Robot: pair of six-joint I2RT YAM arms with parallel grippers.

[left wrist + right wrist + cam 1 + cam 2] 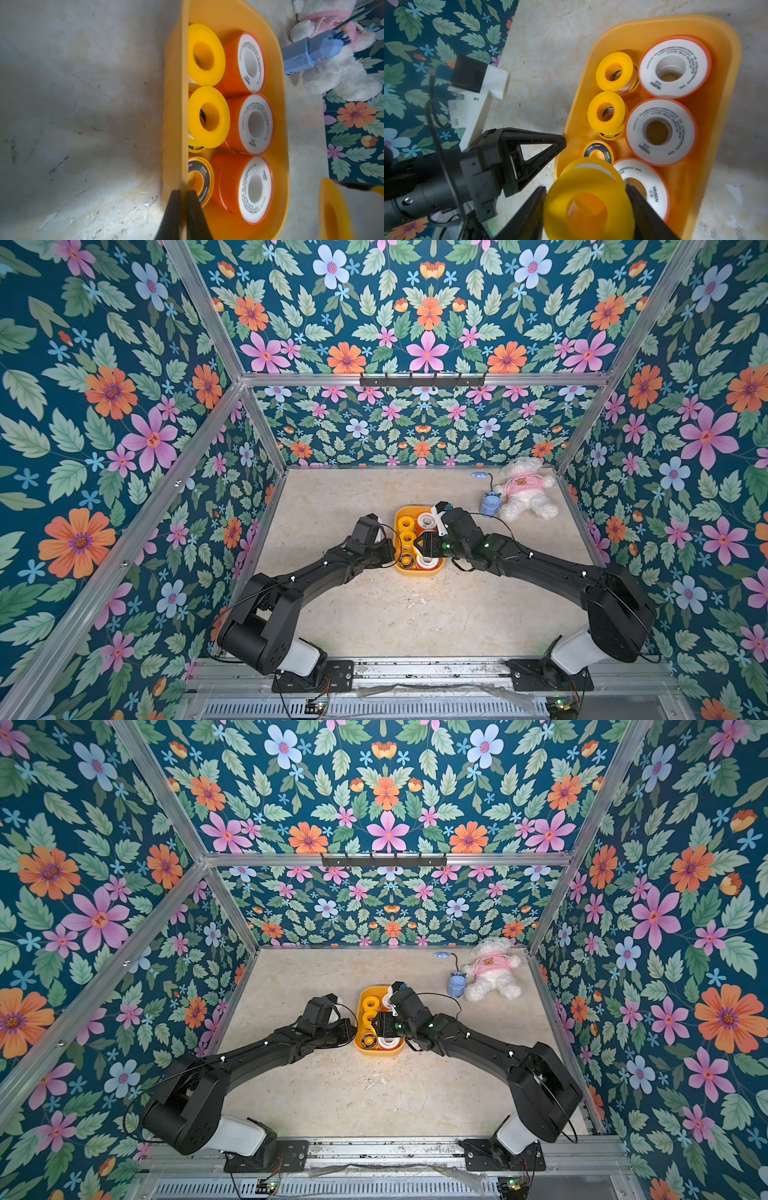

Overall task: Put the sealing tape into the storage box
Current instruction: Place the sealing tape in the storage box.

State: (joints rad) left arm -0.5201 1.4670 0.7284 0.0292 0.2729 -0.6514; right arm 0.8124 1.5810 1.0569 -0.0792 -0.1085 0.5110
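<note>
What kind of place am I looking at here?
Probably a robot test booth: an aluminium frame walled with floral wallpaper, with the left arm and right arm bolted to a front rail.

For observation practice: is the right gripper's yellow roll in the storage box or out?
Out: yellow roll clamped in the right gripper's jaws, above the storage box.

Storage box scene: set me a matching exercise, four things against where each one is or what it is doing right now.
Things:
1. left claw
2. right claw
3. black-and-yellow ring
4. blue gadget

States:
A. beside the plush bear
B. clamped on the storage box wall
C. lying flat inside the box
D. gripping a plain yellow roll

Pairs: 1-B, 2-D, 3-C, 4-A
</note>
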